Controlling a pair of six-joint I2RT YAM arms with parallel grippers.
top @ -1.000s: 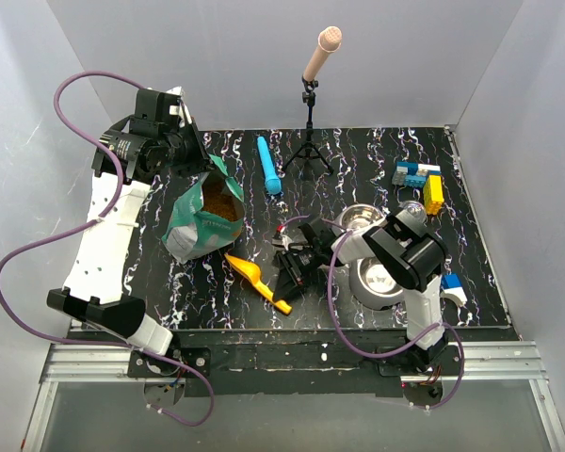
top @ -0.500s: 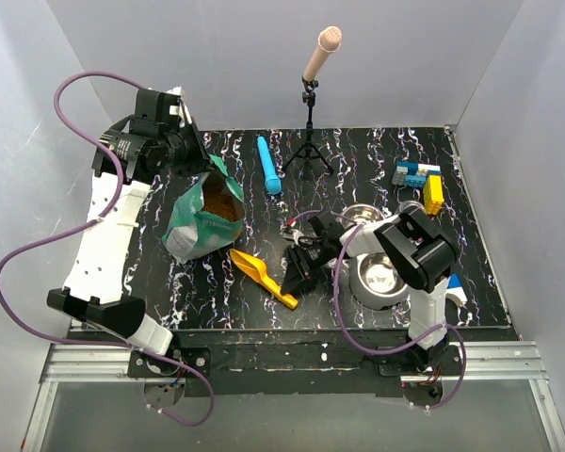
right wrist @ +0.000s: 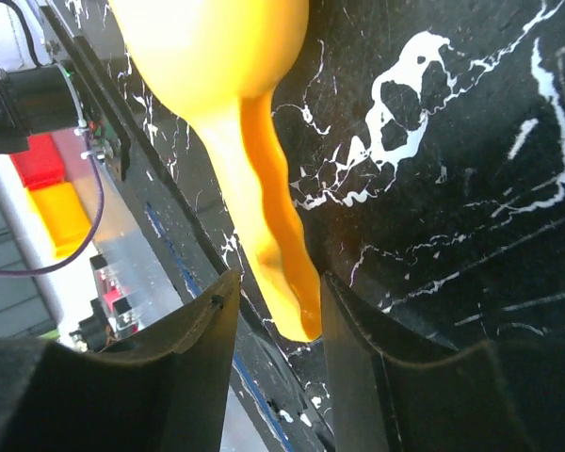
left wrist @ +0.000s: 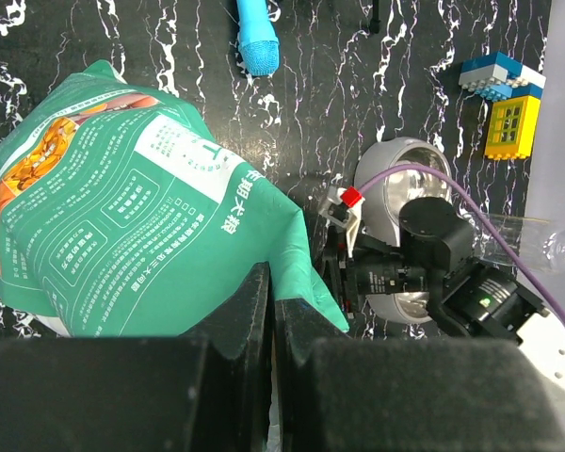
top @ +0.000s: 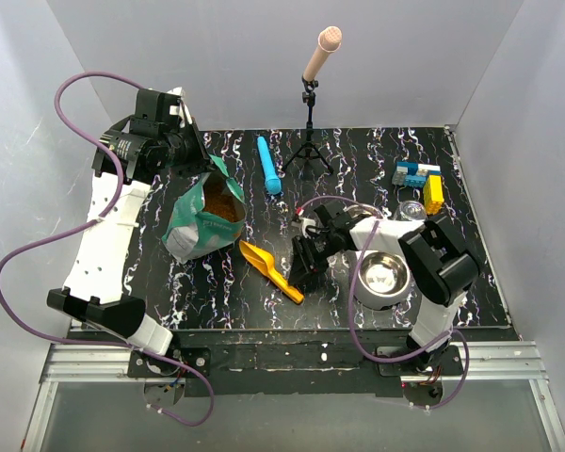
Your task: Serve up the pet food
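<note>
The green pet food bag (top: 200,224) stands open at the left, brown kibble (top: 222,203) showing inside. My left gripper (top: 199,156) is shut on the bag's top edge; in the left wrist view the jaws (left wrist: 273,297) pinch the green film of the bag (left wrist: 122,217). A yellow scoop (top: 266,266) lies on the dark mat right of the bag, handle pointing to the near right. My right gripper (top: 303,281) is low at the handle end. In the right wrist view the right gripper (right wrist: 275,325) stands open around the tip of the scoop (right wrist: 228,56). A steel bowl (top: 384,278) sits beside the right arm.
A blue cylinder (top: 269,167) and a tripod with a pink-tipped stick (top: 311,141) stand at the back. Toy bricks (top: 418,173), a yellow brick (top: 434,194) and a clear cup (top: 412,209) are at the back right. A second steel bowl (left wrist: 410,184) shows behind the right arm.
The right gripper has moved a little right and back together with the scoop, staying near its handle end. The right arm's elbow swung right, uncovering the bowl. The left arm is still.
</note>
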